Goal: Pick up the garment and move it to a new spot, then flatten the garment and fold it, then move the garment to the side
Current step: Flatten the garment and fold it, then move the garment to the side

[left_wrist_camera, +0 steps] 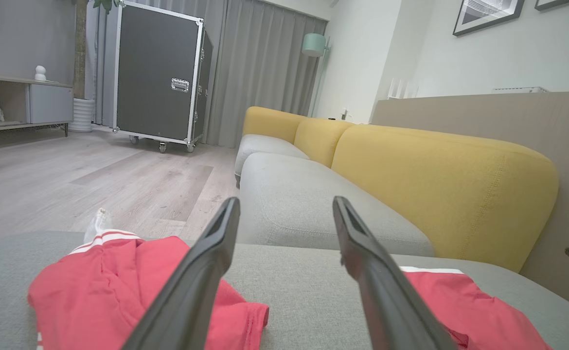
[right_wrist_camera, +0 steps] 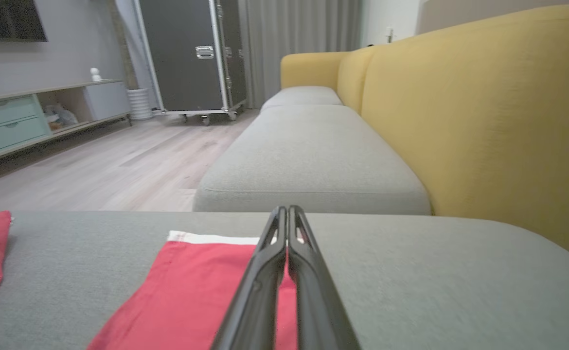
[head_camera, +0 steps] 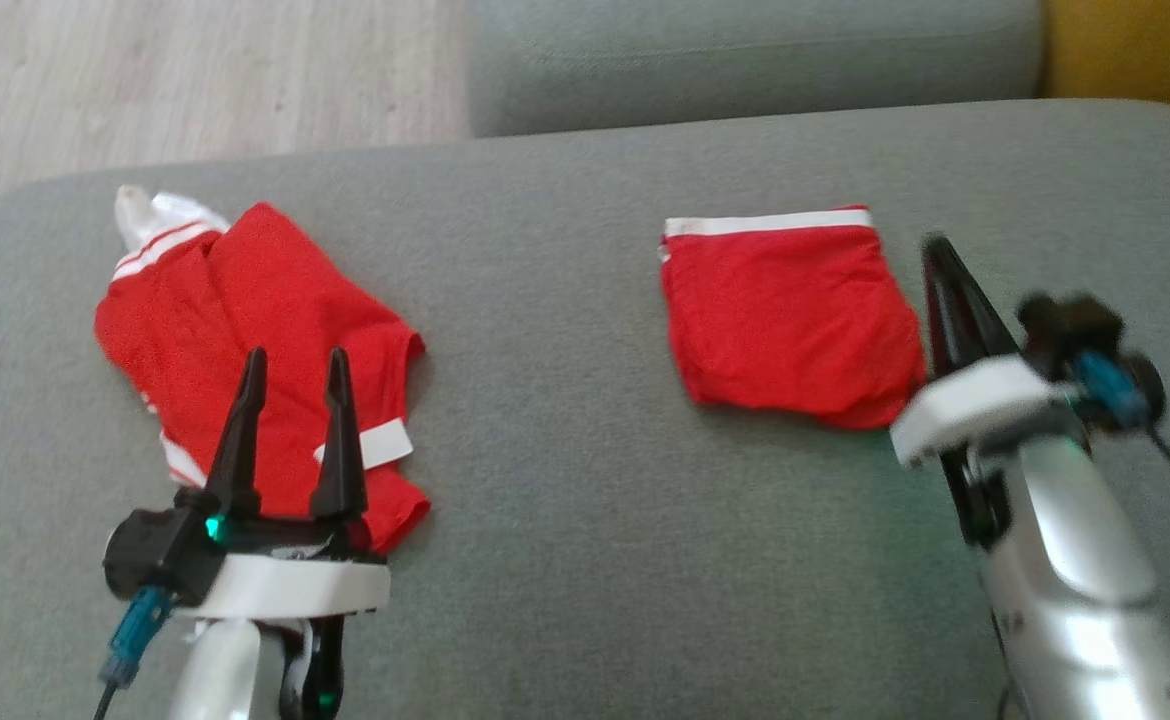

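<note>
Head view, left gripper (head_camera: 296, 356) jaws spread, partly hiding crumpled red garment (head_camera: 255, 290), blurred right gripper (head_camera: 936, 246) pressed together beside folded garment (head_camera: 790, 320)

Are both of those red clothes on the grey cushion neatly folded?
No, the right-hand garment lies folded in a neat square, but the left-hand garment lies crumpled with its white trim sticking out.

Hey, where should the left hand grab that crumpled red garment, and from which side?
Probably the white-trimmed corner of the crumpled garment: it stands up off the cushion, so the open left hand could pinch it from above, fingers straddling the ridge.
</note>
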